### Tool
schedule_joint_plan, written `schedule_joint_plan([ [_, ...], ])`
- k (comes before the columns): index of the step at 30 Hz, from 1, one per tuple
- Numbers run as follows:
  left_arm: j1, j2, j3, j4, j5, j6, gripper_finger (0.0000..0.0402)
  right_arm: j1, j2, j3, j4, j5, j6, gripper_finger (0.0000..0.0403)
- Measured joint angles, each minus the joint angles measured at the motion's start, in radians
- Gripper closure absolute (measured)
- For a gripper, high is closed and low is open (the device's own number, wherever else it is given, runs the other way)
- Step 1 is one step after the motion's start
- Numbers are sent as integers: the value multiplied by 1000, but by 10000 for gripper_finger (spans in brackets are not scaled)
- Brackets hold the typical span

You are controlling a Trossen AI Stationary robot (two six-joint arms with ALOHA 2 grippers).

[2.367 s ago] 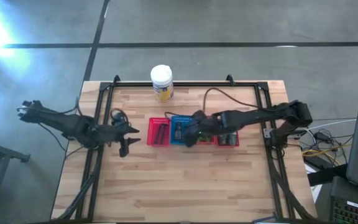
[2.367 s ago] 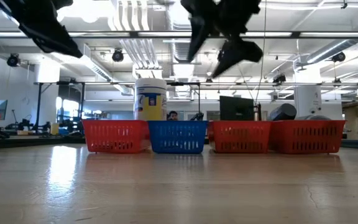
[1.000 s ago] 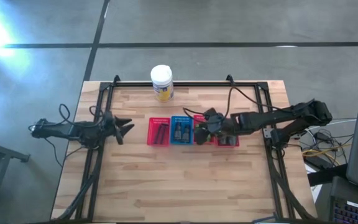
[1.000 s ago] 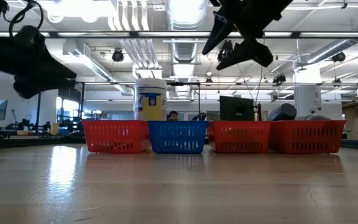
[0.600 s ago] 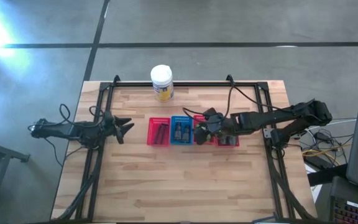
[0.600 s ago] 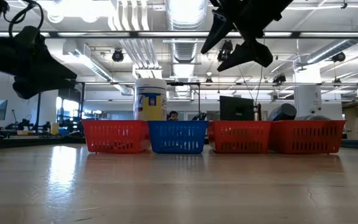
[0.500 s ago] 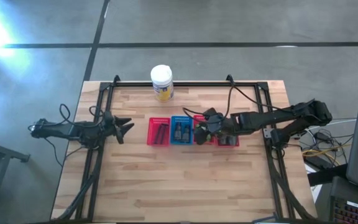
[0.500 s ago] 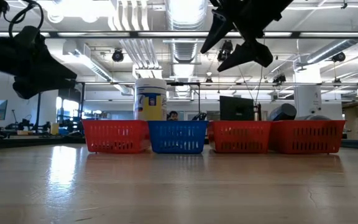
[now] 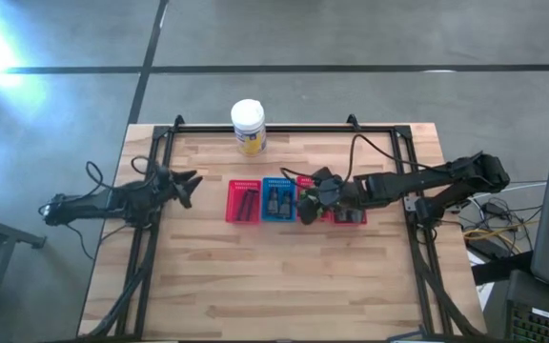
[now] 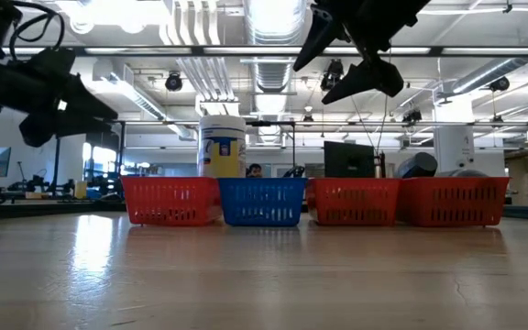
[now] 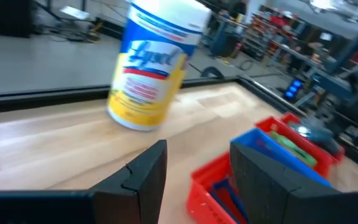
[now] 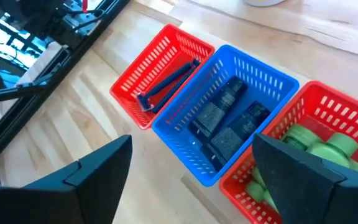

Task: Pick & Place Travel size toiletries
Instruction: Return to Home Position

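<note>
bottles (image 12: 319,146), bright green and round-capped, are lying in a red mesh basket (image 12: 353,106); dark flat packs (image 12: 229,121) are filling the blue mesh basket (image 12: 179,149) beside it, and thin blue stick-like pieces (image 12: 166,81) are resting in the end red mesh basket (image 12: 129,102). right gripper (image 12: 193,149) is hovering above this row, fingers spread wide, empty. left gripper (image 11: 197,149) is hanging at the left edge of the pale wooden table (image 9: 274,276), fingers parted, empty, facing the white yellow-labelled canister (image 11: 154,62).
</note>
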Motion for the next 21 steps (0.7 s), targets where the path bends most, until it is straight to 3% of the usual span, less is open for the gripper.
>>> schedule_joint_plan([
  [12, 38, 0, -13, 58, 0, 0, 220, 0, 0, 0, 1, 0, 3, 43],
  [18, 38, 0, -13, 58, 0, 4, 221, 0, 0, 0, 1, 0, 3, 49],
  [21, 43, 0, -15, 69, -58, -31, 220, 0, 0, 0, 1, 0, 3, 58],
])
